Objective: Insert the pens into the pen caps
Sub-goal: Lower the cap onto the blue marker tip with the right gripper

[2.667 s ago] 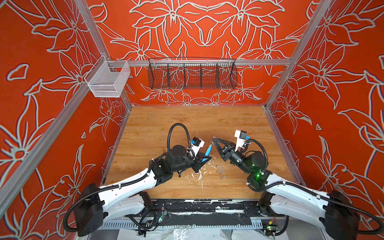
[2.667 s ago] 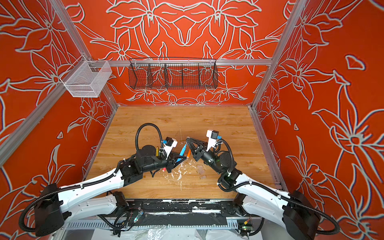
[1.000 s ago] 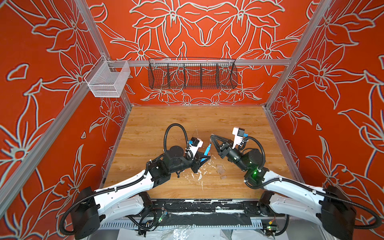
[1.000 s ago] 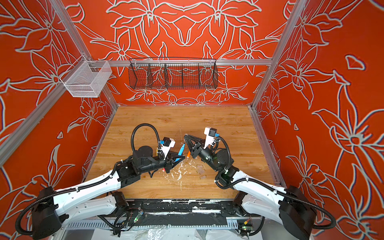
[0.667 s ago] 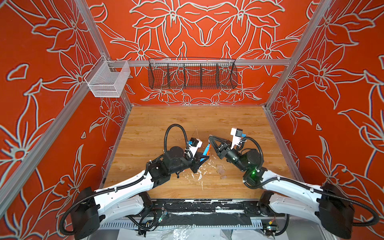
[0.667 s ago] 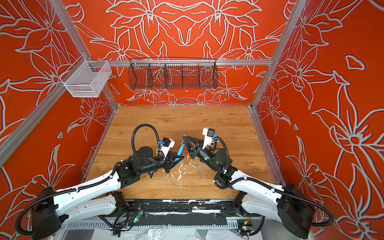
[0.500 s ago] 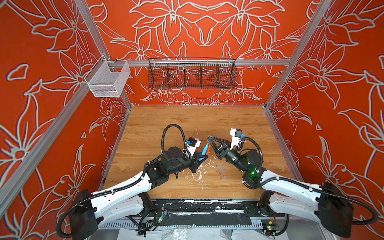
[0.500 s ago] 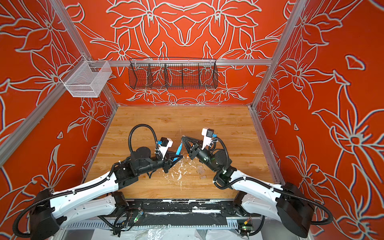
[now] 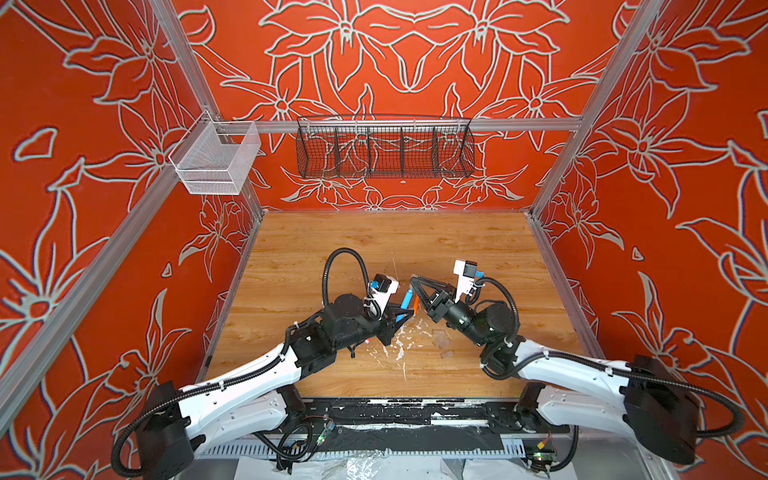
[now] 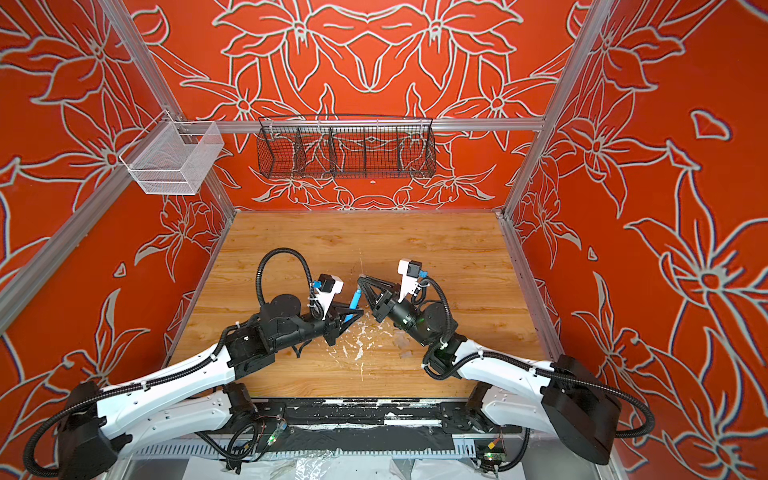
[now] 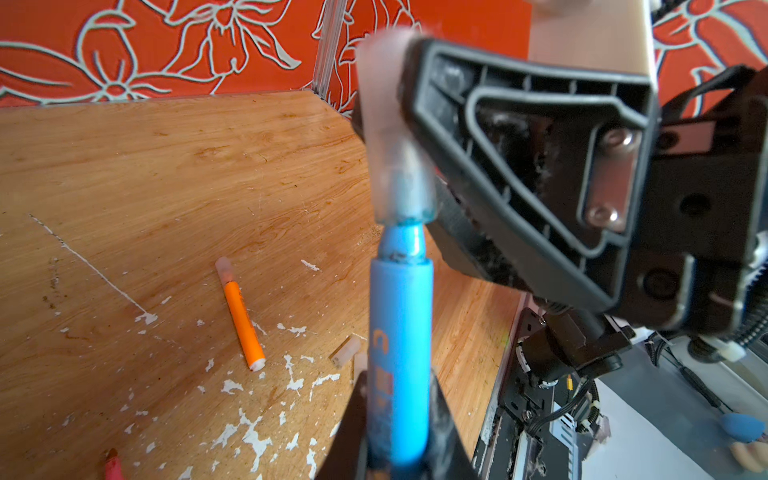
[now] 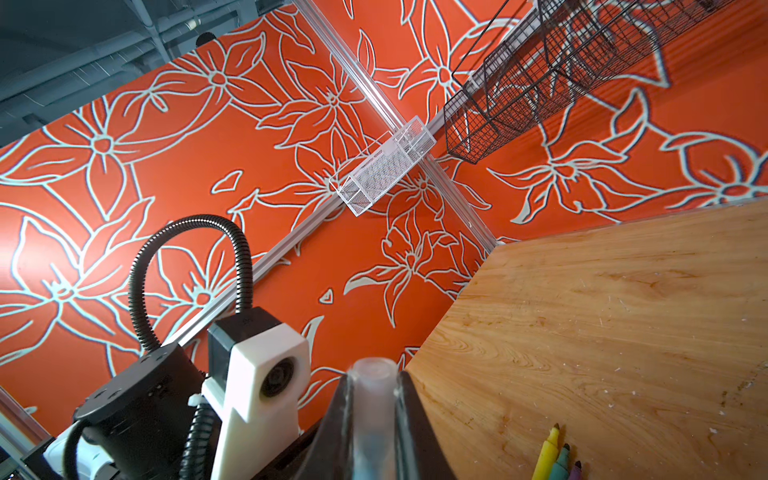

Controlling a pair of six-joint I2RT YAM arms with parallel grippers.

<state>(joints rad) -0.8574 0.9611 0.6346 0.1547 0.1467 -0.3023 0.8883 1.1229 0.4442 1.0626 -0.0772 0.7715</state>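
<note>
Since the earlier frames the two arms have drawn together above the middle of the tabletop (image 9: 374,241). The right gripper (image 9: 412,278) now meets the tip of the pen carried by the left gripper (image 9: 405,318).

Nearest the robot's base, white paint flecks (image 9: 399,349) are scattered over the wood. In the left wrist view a loose cap (image 11: 345,353) lies among them, and the end of a pink pen (image 11: 112,465) shows at the picture's edge.

Just beyond, the left jaws pinch the lower barrel of the blue pen (image 11: 401,353), which points up toward the right arm. Its nib sits inside the mouth of the translucent cap (image 11: 395,166), which is pinched between the right jaws. The blue neck is still bare between cap and barrel.

Below them an orange pen (image 11: 241,322) lies flat on the tabletop, already capped at one end. The right wrist view shows a yellow pen (image 12: 546,451), a green pen (image 12: 563,459) and a purple pen (image 12: 575,469) lying side by side on the wood with bare tips.

Farthest back, a white mesh basket (image 9: 216,162) and a black wire basket (image 9: 384,149) hang on the rails.
</note>
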